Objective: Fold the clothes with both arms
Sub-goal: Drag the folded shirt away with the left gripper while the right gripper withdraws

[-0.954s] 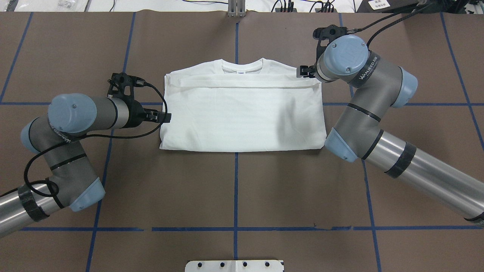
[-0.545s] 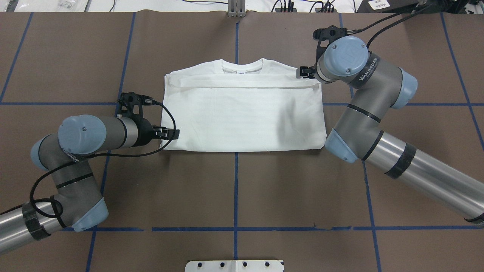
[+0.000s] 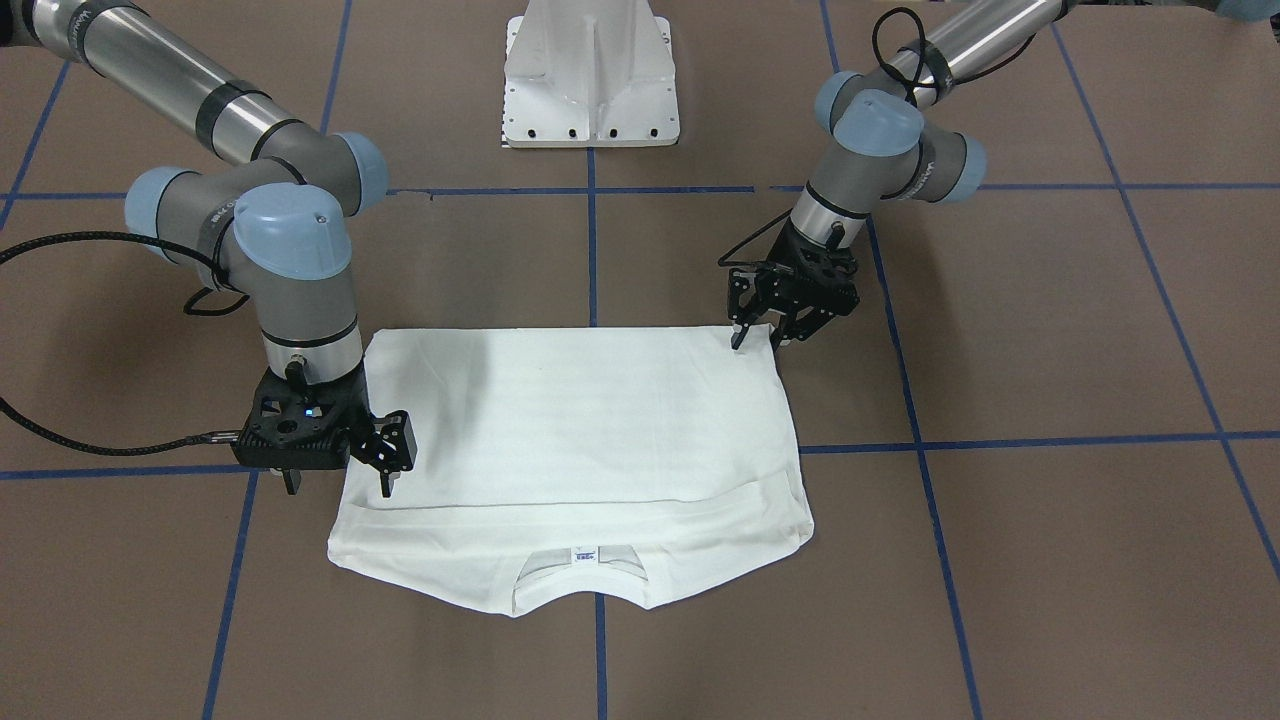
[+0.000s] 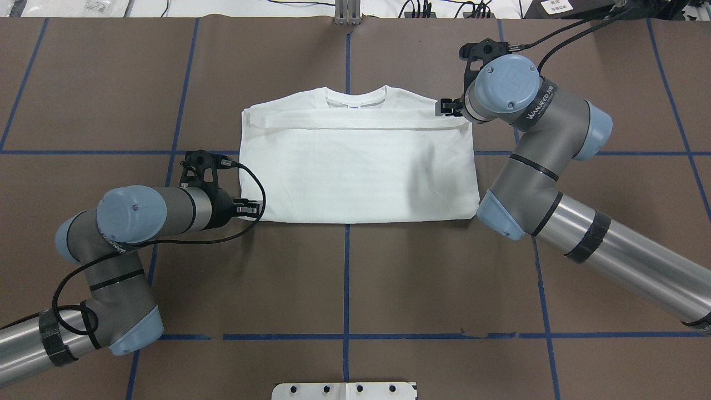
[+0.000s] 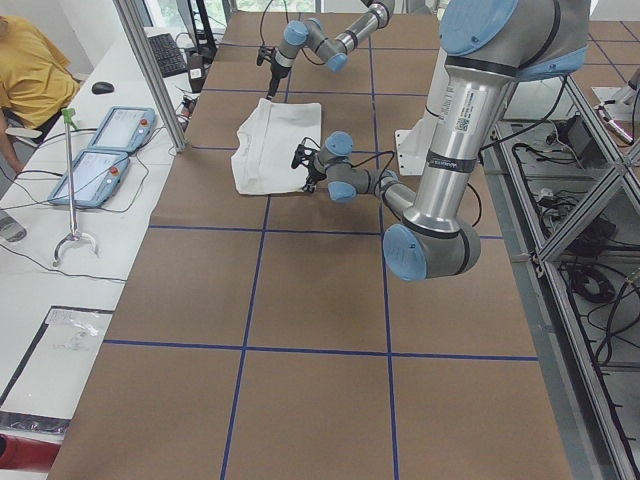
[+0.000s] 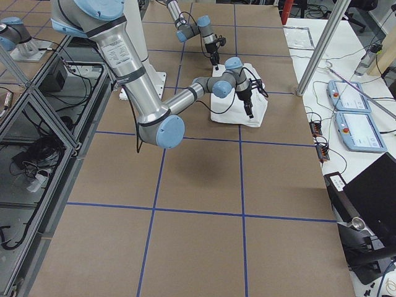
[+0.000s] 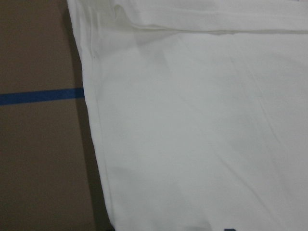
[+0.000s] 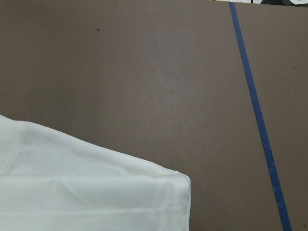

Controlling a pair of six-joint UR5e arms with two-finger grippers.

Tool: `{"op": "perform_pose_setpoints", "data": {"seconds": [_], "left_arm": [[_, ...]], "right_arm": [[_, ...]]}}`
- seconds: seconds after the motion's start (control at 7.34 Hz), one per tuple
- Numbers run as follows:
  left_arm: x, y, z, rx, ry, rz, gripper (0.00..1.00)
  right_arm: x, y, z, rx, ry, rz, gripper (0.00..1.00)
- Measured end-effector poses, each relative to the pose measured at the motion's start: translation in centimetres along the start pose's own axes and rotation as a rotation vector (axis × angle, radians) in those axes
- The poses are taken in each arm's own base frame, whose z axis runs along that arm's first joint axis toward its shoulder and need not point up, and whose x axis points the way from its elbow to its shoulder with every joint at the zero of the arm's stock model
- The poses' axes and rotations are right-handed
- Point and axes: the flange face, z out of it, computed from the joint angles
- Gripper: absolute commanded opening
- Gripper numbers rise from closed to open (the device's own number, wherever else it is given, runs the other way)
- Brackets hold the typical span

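The white cotton T-shirt [image 4: 355, 166], folded into a smooth flat rectangle, is laid on the brown matte table [image 4: 444, 278] nearer to its far edge, the ribbed round collar [image 4: 355, 99] turned to that edge. The jaws of the left gripper [image 3: 757, 342] are held apart at the shirt's near left corner; the jaws of the right gripper [image 4: 446, 106] are wide open.

1 tee [image 4: 355, 172], 2 arms [image 4: 166, 208] [image 4: 550, 128], 1 base [image 3: 590, 90]

The left arm [image 4: 119, 266] folds sharply at the elbow, the left hand [image 4: 253, 206] held low, fingers parted. The right arm [image 4: 622, 250] stretches farther forward, the right hand [image 4: 447, 107] angled down, fingers likewise apart.
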Motion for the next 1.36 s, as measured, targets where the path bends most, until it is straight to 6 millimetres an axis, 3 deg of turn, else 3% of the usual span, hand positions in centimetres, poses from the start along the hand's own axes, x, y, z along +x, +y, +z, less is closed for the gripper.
{"op": "perform_pose_setpoints", "data": {"seconds": [0.14,0.41,0.55,0.68,0.95,1.23,1.36], "left_arm": [[0.0,0.1,-0.3,0.001,0.002,0.0,0.0],[-1.7,1.2,-3.2,-0.005,0.008,0.024,0.0],[-3.8,1.4,-5.1,-0.004,-0.008,0.081,0.0],[-6.8,-0.2,-6.3,0.022,-0.05,0.159,0.0],[-14.6,-7.6,-6.6,0.094,-0.192,0.269,0.0],[-18.0,-17.0,-2.8,0.121,-0.295,0.291,0.0],[-18.3,-21.3,-0.2,0.12,-0.335,0.282,0.23]], "right_arm": [[-0.1,0.1,0.0,-0.001,0.0,0.0,1.0],[-0.3,0.4,0.1,-0.003,-0.001,0.003,1.0],[-0.4,0.5,0.1,-0.004,-0.003,0.003,1.0],[-0.5,0.6,0.0,-0.003,-0.005,0.003,1.0],[-0.9,0.6,-0.2,-0.002,-0.013,0.002,1.0],[-1.7,0.7,-0.6,0.0,-0.025,0.002,1.0],[-2.1,0.9,-0.7,-0.001,-0.03,0.004,1.0]]}}
